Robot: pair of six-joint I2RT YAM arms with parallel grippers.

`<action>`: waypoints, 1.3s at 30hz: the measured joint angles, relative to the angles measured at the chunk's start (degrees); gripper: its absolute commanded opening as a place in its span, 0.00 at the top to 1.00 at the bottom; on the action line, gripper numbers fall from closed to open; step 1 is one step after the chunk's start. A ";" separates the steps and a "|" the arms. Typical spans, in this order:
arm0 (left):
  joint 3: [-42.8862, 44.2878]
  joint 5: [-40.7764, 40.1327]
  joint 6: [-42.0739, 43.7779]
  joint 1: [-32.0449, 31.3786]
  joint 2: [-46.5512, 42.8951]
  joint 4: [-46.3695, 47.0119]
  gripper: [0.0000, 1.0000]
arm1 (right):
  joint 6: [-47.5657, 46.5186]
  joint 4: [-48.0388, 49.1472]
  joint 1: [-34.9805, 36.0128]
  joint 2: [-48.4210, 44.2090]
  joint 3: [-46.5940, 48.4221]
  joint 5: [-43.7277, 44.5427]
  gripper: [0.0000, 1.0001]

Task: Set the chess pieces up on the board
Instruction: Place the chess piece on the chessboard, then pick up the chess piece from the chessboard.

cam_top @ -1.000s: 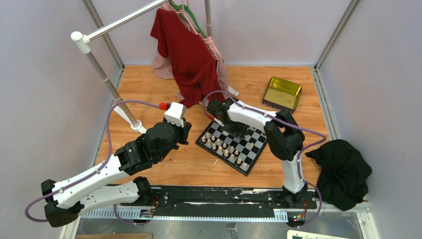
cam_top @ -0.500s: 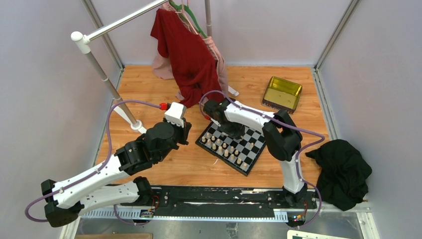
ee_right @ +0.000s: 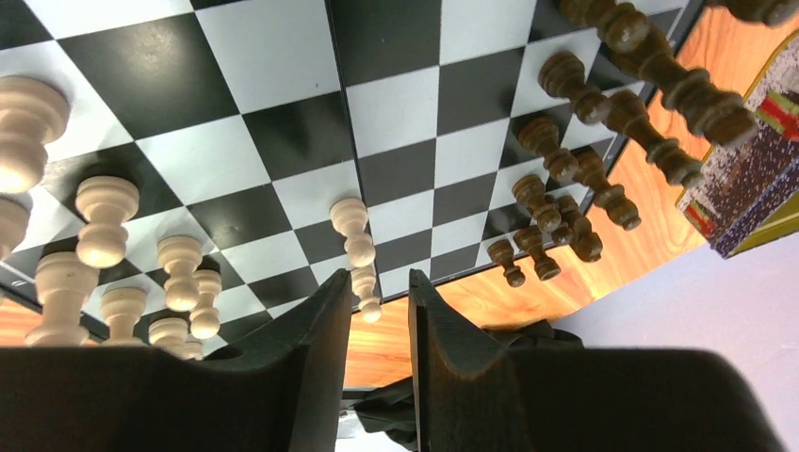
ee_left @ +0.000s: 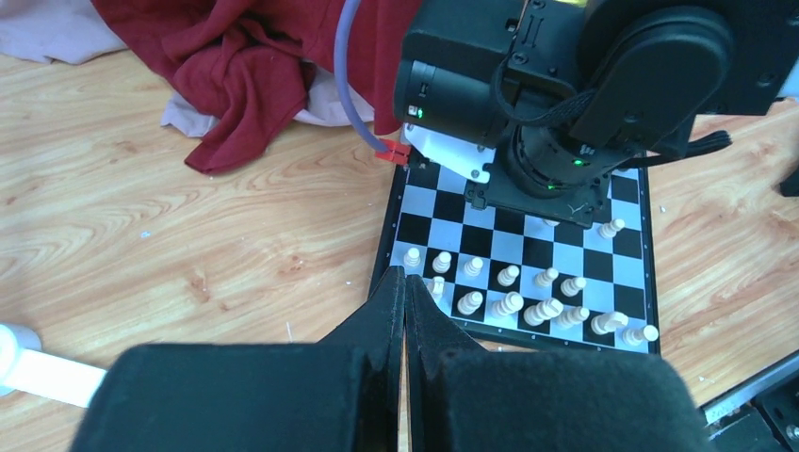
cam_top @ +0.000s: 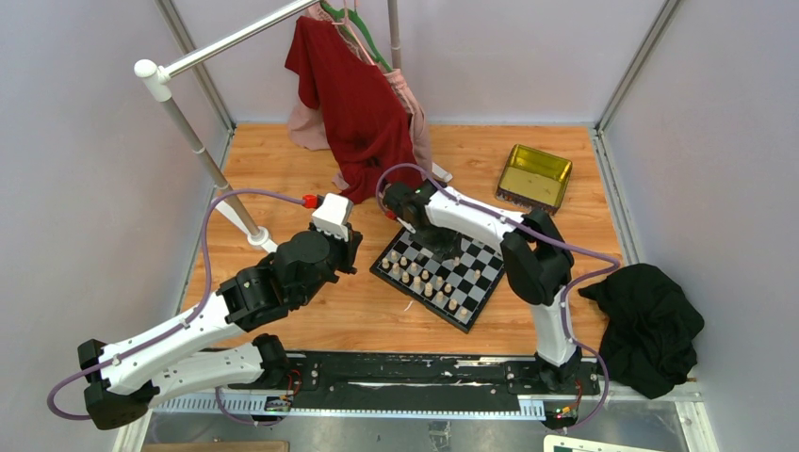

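Note:
The checkered board [cam_top: 482, 279] lies turned at mid-table. Rows of cream chess pieces [cam_top: 420, 274] stand along its near-left edge [ee_left: 509, 303]. Dark pieces [ee_right: 565, 169] cluster at the far side. My right gripper [ee_right: 379, 282] hangs low over the board and is open. A cream piece [ee_right: 350, 221] stands on a square just past its tips, with a gap beside it. From above, the right wrist [cam_top: 435, 235] hides those fingers. My left gripper [ee_left: 405, 282] hovers off the board's left edge [cam_top: 353, 250]. It is shut on nothing.
A gold tin [cam_top: 534, 176] sits at the back right. A red garment [cam_top: 358, 113] hangs from the rack and drapes onto the table behind the board. The rack's white foot [cam_top: 259, 235] stands behind my left arm. A black cloth [cam_top: 650, 325] lies at the right edge.
My right gripper has opened and its wrist has shifted slightly back and to the left over the board. The left arm has not moved.

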 measured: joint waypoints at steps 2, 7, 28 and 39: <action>0.00 0.00 0.20 0.00 0.00 0.00 1.00 | 1.07 0.00 0.00 -1.01 0.04 -0.22 0.65; 0.00 -0.07 0.61 0.00 0.02 -0.02 0.99 | 5.51 0.98 0.00 -9.42 -3.41 -1.07 0.65; 2.64 3.54 1.75 0.00 6.47 -0.02 0.62 | 22.51 17.38 -3.56 -33.00 -32.26 -6.29 0.65; 2.93 3.65 1.77 0.00 7.02 -0.28 0.62 | 22.21 24.81 -9.42 -32.28 -35.12 -9.09 0.66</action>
